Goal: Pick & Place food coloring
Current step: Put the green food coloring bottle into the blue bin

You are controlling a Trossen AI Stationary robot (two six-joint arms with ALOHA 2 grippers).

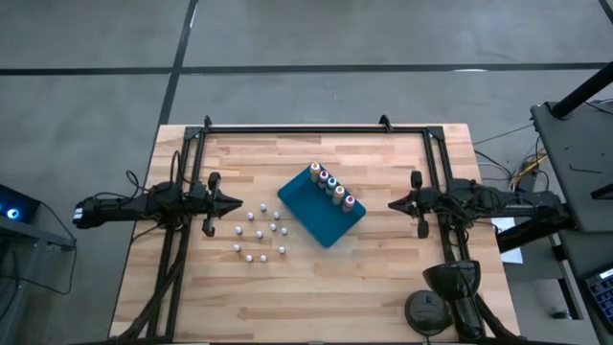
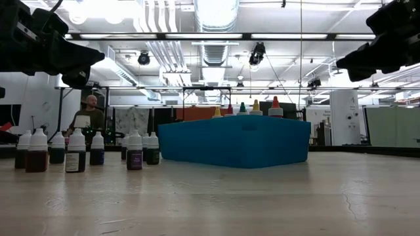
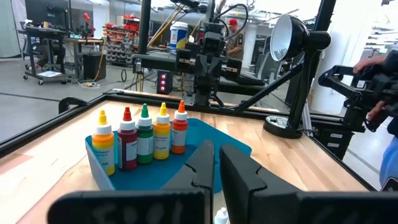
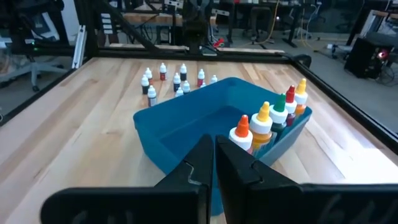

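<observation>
A blue tray (image 1: 318,212) sits turned askew on the middle of the wooden table. Several food coloring bottles with coloured tops (image 1: 332,187) stand in a row along its far right wall, also seen in the left wrist view (image 3: 142,138) and the right wrist view (image 4: 273,118). Several smaller white-topped bottles (image 1: 260,233) stand upright on the table left of the tray (image 2: 79,149). My left gripper (image 1: 238,202) is shut, raised at the table's left, pointing level at the tray. My right gripper (image 1: 393,204) is shut, raised at the right, pointing at the tray.
A dark metal frame (image 1: 316,127) runs along the far edge and down both sides of the table. A lamp on a round base (image 1: 428,309) stands at the near right corner. A person (image 2: 86,117) sits in the room beyond. Bare wood (image 1: 316,297) lies near the front edge.
</observation>
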